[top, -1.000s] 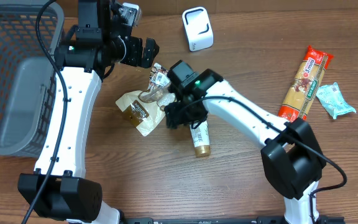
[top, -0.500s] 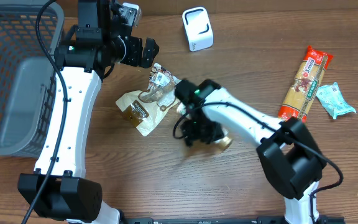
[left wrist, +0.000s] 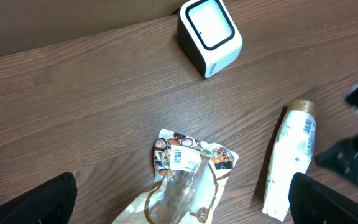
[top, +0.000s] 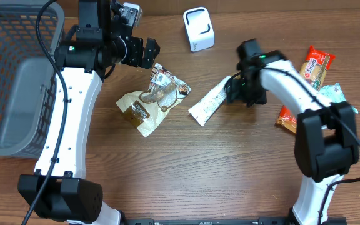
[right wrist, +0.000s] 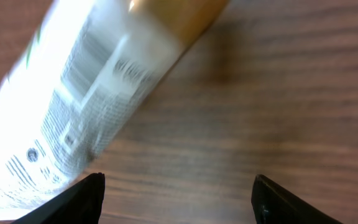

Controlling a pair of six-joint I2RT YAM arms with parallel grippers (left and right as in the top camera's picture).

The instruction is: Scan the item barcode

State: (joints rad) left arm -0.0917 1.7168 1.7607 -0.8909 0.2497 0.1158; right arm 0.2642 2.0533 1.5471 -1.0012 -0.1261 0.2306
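The white tube (top: 210, 104) with a gold cap lies diagonally on the table, cap toward the upper right; it also shows as the tube (left wrist: 289, 163) and, blurred, as the tube (right wrist: 86, 93) with small print facing up. My right gripper (top: 239, 91) hovers just past the cap end, open, and nothing sits between the jaws of that gripper (right wrist: 176, 190). The white scanner (top: 199, 29) stands at the table's back, also seen as the scanner (left wrist: 209, 35). My left gripper (top: 141, 54) is wide open above the snack bag (top: 150, 102).
A grey basket (top: 14, 87) fills the left side. An orange pasta packet (top: 311, 70) and a teal packet (top: 338, 99) lie at the right, partly behind my right arm. The crumpled snack bag (left wrist: 188, 177) lies left of the tube.
My right arm swung from the table's middle to the right. The tube went up and right with it, turned, and now lies free of the jaws. The left arm stayed still.
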